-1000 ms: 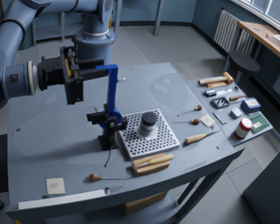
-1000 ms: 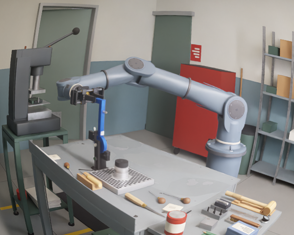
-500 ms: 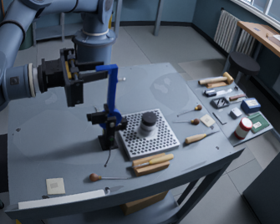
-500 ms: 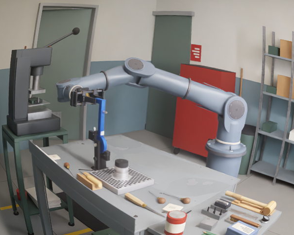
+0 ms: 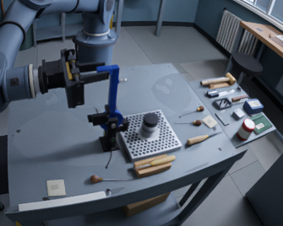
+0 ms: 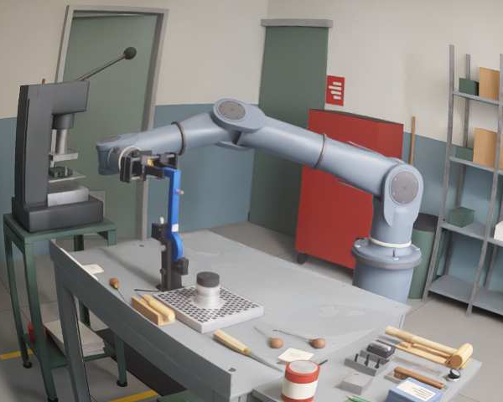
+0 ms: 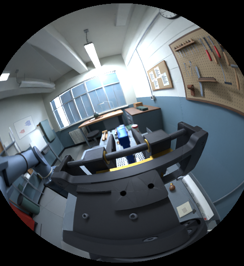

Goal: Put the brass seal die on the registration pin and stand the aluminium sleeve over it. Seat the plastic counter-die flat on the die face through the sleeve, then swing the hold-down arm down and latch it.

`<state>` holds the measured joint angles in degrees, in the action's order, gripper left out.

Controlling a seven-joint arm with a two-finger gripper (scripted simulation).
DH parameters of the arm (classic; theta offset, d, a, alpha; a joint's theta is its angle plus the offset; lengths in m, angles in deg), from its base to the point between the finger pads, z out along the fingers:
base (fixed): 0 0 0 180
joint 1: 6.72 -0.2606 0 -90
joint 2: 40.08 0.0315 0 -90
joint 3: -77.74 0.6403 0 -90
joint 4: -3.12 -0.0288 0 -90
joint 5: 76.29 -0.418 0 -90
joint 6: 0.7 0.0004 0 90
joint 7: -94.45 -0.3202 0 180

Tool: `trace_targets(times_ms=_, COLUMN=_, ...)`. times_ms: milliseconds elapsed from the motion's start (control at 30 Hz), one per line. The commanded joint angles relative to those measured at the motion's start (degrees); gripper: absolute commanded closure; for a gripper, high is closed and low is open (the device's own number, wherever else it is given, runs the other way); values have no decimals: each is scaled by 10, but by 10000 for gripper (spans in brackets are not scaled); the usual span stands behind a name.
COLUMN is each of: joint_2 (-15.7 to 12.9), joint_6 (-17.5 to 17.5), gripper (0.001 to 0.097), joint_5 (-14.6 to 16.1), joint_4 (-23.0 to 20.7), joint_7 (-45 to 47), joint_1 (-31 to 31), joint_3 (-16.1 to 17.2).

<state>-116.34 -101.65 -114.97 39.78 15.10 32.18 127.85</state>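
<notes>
My gripper [image 5: 100,72] [image 6: 168,166] [image 7: 124,144] is open, its fingers on either side of the top end of the blue hold-down arm [image 5: 113,92] [image 6: 173,207] [image 7: 124,139], and it holds nothing. The arm stands upright on its black post [image 5: 109,134] [image 6: 169,264] at the left edge of the perforated plate [image 5: 150,134] [image 6: 208,305]. The aluminium sleeve [image 5: 150,129] [image 6: 207,294] stands on the plate. The dark plastic counter-die [image 5: 150,119] [image 6: 208,278] sits in its top. The brass die is hidden inside the sleeve.
Behind the bench stand my arm's base [image 6: 386,259], a red cabinet [image 6: 347,186] and an arbor press [image 6: 48,151]. A wooden block with a chisel [image 5: 153,165], awls [image 5: 100,178] and a side tray of tools [image 5: 232,109] lie around the plate.
</notes>
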Motion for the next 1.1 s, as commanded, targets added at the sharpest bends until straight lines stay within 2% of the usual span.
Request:
trace_targets(times_ms=0, joint_2=1, joint_6=0, gripper=566, joint_5=0, joint_4=0, joint_7=0, joint_1=0, joint_3=0)
trace_targets(times_ms=200, joint_2=1, joint_6=0, gripper=566, joint_5=0, joint_4=0, joint_7=0, joint_1=0, joint_3=0)
trace_targets(times_ms=867, joint_2=1, joint_6=0, gripper=966, joint_5=0, joint_4=0, joint_7=0, joint_1=0, joint_3=0)
trace_targets(times_ms=1067, joint_2=1, joint_6=0, gripper=966, joint_5=0, joint_4=0, joint_7=0, joint_1=0, joint_3=0)
